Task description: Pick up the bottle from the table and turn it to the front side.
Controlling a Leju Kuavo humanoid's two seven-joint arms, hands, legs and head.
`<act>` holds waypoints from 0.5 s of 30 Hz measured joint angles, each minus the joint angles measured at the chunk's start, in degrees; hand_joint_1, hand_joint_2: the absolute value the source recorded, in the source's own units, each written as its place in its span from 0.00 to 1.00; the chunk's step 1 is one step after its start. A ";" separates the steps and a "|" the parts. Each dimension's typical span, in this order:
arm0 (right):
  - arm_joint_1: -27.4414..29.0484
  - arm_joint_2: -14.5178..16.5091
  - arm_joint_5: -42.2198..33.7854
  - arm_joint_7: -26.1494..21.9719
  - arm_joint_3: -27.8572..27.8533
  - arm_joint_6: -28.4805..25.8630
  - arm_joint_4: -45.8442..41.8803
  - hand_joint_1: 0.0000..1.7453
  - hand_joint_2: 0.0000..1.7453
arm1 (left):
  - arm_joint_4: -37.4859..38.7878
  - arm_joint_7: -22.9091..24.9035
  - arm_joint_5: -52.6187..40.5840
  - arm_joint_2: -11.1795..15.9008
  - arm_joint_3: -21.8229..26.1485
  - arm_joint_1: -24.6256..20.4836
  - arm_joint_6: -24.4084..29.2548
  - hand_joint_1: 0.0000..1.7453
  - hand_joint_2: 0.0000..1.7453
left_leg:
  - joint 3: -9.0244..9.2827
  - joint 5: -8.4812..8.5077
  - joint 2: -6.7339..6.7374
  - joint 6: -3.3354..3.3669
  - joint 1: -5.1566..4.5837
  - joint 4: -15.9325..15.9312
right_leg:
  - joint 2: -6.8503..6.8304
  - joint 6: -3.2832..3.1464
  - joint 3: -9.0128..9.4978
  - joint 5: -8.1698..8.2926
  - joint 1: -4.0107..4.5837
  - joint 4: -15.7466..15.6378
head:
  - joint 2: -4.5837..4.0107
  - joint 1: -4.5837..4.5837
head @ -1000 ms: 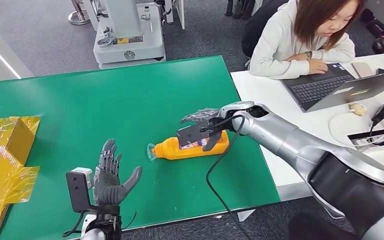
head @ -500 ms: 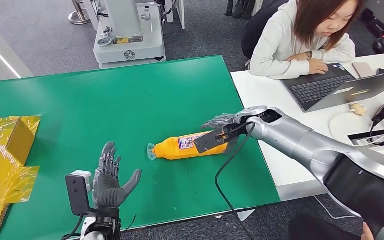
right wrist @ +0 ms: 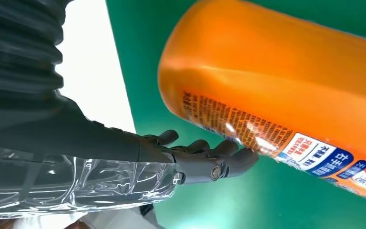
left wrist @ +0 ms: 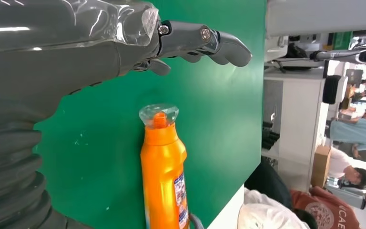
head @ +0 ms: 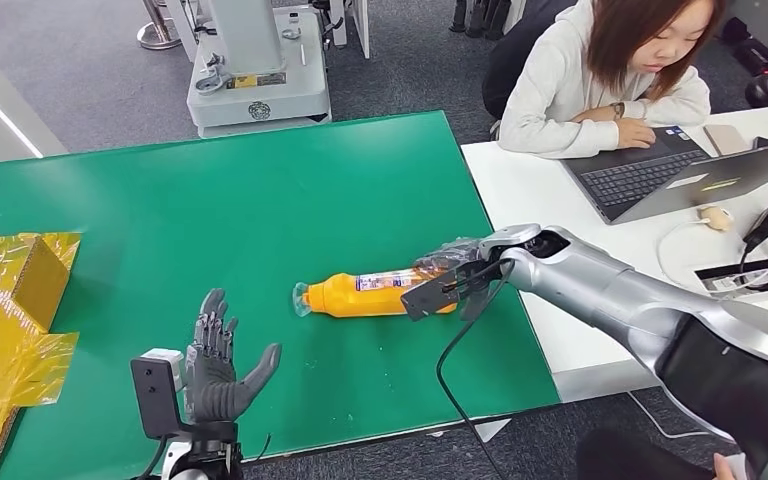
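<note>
An orange bottle (head: 360,295) with a clear cap lies on its side on the green table (head: 260,200), cap toward my left, label strip facing up. My right hand (head: 450,275) is at the bottle's base end, its fingers spread. In the right wrist view its fingertips (right wrist: 233,160) touch the labelled side of the bottle (right wrist: 286,81) without closing around it. My left hand (head: 218,360) hovers open near the table's front edge, well apart from the bottle. The left wrist view has the bottle (left wrist: 164,167) beyond that hand's stretched fingers (left wrist: 195,40).
A box wrapped in yellow film (head: 10,290) sits at the table's left edge. On the right a white desk (head: 530,180) adjoins, with a laptop (head: 660,170) and a seated person (head: 610,70). A black cable (head: 450,370) hangs from my right wrist. A grey machine base (head: 255,90) stands behind.
My right hand has slid from on top of the bottle's middle toward its base end and lower. The bottle has rolled, its label now facing up. My left hand has barely moved.
</note>
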 joint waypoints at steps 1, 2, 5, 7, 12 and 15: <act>0.57 0.15 0.58 0.13 0.03 -2.41 0.21 0.00 1.00 | 0.00 -0.24 -0.42 0.01 0.04 0.12 0.32 0.00 1.00 | 0.00 0.00 0.00 0.00 0.00 0.00 | 0.00 0.00 0.00 0.00 0.00 0.00 | 0.00 0.01; 1.29 0.38 1.51 0.25 -0.04 -5.46 0.45 0.00 1.00 | 0.00 -0.47 -0.81 0.01 0.09 0.25 0.57 0.00 1.00 | -0.01 0.00 0.00 0.00 0.00 0.00 | 0.00 0.00 0.00 0.00 0.00 0.00 | 0.00 0.01; 3.80 1.41 5.19 0.12 -0.80 -14.15 1.34 0.00 1.00 | 0.00 -0.97 -1.89 -0.01 0.31 0.71 0.82 0.00 1.00 | -0.03 0.00 0.00 0.00 0.00 0.00 | 0.00 0.00 0.00 0.00 0.00 0.00 | 0.00 0.01; 5.25 2.43 7.20 -0.05 -1.77 -17.18 1.95 0.00 1.00 | 0.00 -1.17 -2.44 -0.01 0.56 1.01 0.73 0.00 1.00 | -0.04 0.00 0.00 0.00 0.00 0.00 | 0.00 0.00 -0.01 0.00 0.00 0.00 | 0.00 0.01; 6.32 6.42 9.12 -0.18 -4.26 -18.55 3.72 0.00 1.00 | 0.01 -1.48 -3.03 -0.03 1.23 1.14 0.71 0.00 1.00 | -0.02 0.01 0.02 -0.01 0.00 -0.01 | 0.03 0.00 -0.03 0.00 0.01 0.01 | 0.00 -0.01; 6.32 8.69 8.88 -0.73 -5.68 -19.15 4.69 0.00 1.00 | 0.01 -1.61 -3.06 -0.03 1.25 1.15 0.71 0.00 1.00 | -0.02 0.01 0.02 -0.02 0.01 -0.01 | 0.03 0.00 -0.03 0.00 0.01 0.04 | 0.00 -0.01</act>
